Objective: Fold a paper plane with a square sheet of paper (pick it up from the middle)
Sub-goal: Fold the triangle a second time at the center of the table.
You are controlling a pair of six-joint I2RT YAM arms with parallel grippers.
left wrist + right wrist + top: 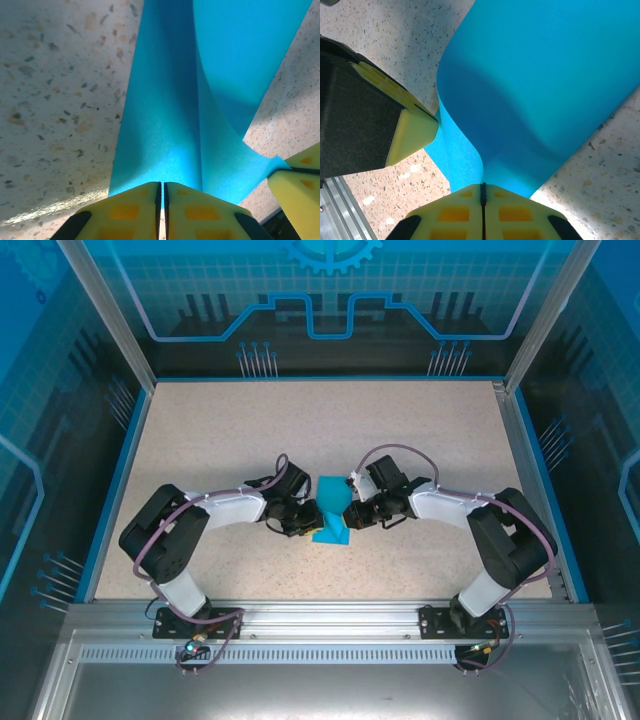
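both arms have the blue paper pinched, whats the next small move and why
Probably ease both down together so the paper flattens against the table and can be creased. The left fingers and right fingers are shut on it close together, and it bows in a loose curve, with no sharp fold.

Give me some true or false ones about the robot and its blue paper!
1. The paper is blue. True.
2. The left pincer is wide open. False: its fingers are shut on the paper's edge.
3. The right pincer is pinching the paper. True.
4. The paper lies flat on the table. False: it bends and curves between the two pincers.
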